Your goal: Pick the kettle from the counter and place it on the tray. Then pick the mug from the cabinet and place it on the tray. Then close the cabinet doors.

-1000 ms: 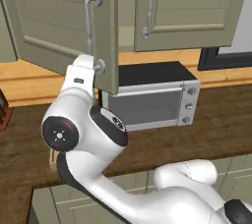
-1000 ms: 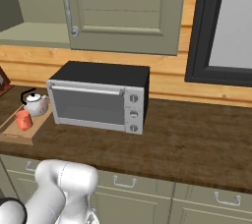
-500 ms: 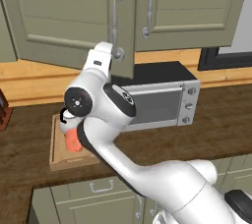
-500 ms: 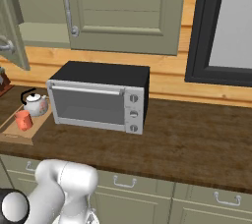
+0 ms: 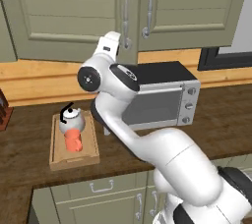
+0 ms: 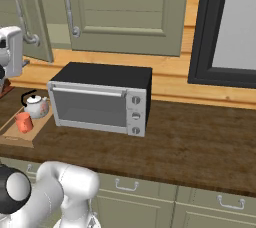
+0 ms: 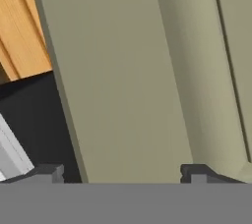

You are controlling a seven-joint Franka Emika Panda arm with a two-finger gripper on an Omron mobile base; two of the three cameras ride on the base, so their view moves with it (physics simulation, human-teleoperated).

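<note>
Left base view: My arm rose from the lower right and reached up to the cabinet doors (image 5: 98,16), with the hand pressed against the lower edge of the left door near its vertical silver handle (image 5: 127,14). The right door sat flush with the cabinet front, but the left door still stood ajar. On the dark wood tabletop (image 5: 24,149), the tray (image 5: 55,155) lay to the left of the microwave (image 5: 162,98). The kettle (image 5: 71,122) stood upright on the far half of the tray. The mug (image 5: 75,141) stood on the tray just in front of the kettle, touching or nearly touching it.

Right base view: The left door (image 6: 27,17) stood slightly ajar, its lower edge out from the right door (image 6: 125,12). My white hand showed at the left edge, beside that door's handle. The tray (image 6: 17,137) lay at the left end of the tabletop (image 6: 190,147), beside the microwave (image 6: 100,99), carrying the kettle (image 6: 36,106) and the mug (image 6: 23,122).

Hand view: My end effector (image 7: 120,174) was spread wide, holding nothing. Its two dark fingertips (image 7: 47,173) framed the grey-green door panel (image 7: 128,70) directly ahead. The black top of the microwave (image 7: 29,120) and the pale wooden wall panel (image 7: 24,26) showed to the left.
</note>
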